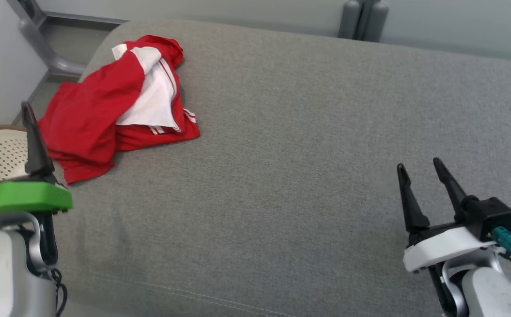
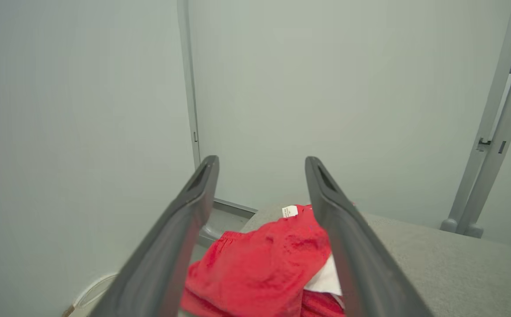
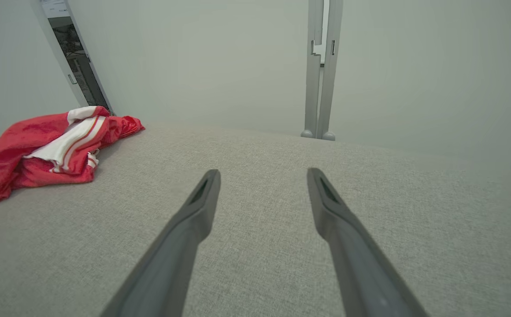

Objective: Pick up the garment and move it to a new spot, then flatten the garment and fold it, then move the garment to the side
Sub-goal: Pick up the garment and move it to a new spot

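– So, where's our garment?
– Crumpled at the far left corner of the cushion, just ahead of our left claw. Both that and our right claw gape, empty.
– How will it handle?
– Light, limp and probably slick, we reckon. We'd pinch a raised red fold near the hem, not the loose white lining.

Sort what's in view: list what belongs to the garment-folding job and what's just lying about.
For the job:
red and white garment, crumpled at the far left
grey cushion beneath it, the work surface
left gripper, open
right gripper, open

Just lying about:
pale perforated object beside the cushion's left edge
grey metal posts behind the cushion
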Available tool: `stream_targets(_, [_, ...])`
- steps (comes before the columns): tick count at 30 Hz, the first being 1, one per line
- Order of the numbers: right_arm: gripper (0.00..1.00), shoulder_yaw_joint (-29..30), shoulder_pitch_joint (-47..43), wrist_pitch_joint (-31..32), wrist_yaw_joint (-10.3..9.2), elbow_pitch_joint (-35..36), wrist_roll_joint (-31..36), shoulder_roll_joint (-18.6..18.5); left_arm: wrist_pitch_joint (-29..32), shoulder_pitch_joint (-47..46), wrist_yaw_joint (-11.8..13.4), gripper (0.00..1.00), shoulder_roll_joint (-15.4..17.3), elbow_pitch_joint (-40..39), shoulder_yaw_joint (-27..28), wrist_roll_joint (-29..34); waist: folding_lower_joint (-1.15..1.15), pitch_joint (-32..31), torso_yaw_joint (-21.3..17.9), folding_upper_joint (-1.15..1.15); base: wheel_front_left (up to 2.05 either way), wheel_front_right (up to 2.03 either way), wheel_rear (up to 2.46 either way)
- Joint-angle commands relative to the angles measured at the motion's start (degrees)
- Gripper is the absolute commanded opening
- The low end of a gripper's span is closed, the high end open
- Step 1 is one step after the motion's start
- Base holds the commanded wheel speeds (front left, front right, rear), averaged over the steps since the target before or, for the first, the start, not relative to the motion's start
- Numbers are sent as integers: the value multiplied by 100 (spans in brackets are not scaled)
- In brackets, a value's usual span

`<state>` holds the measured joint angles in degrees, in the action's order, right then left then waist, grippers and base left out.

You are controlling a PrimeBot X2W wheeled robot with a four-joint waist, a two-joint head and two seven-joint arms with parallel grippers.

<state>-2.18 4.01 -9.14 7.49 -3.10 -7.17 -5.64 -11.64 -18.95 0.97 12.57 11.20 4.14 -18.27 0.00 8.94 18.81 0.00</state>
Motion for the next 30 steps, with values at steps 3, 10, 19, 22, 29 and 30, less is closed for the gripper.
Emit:
stream_targets(3, [100, 197, 237, 15, 0, 187, 29, -108, 65, -641, -62, 100, 180, 114, 59, -74, 0, 1045, -890, 0, 0, 0, 0])
stream_targets(10, [100, 580, 476, -60, 0, 414, 82, -166, 140, -1769, -259, 100, 506, 808, 123, -229, 0, 1748, -1417, 0, 0, 0, 0])
stream_targets(19, [100, 738, 629, -148, 0, 505, 48, -187, 456, -2620, -502, 100, 871, 1961, 187, -503, 0, 2256, -1694, 0, 0, 0, 0])
stream_targets(22, [100, 762, 626, -169, 0, 514, 48, -204, 630, -2706, -495, 100, 945, 2319, 176, -507, 0, 2325, -1707, 0, 0, 0, 0])
stream_targets(29, [100, 772, 661, -151, 0, 536, 78, -217, 963, -2720, -525, 100, 989, 3154, 143, -655, 0, 2331, -1704, 0, 0, 0, 0])
stream_targets(30, [100, 763, 662, -142, 0, 543, 84, -213, 1004, -2718, -531, 100, 990, 3253, 123, -665, 0, 2327, -1704, 0, 0, 0, 0])
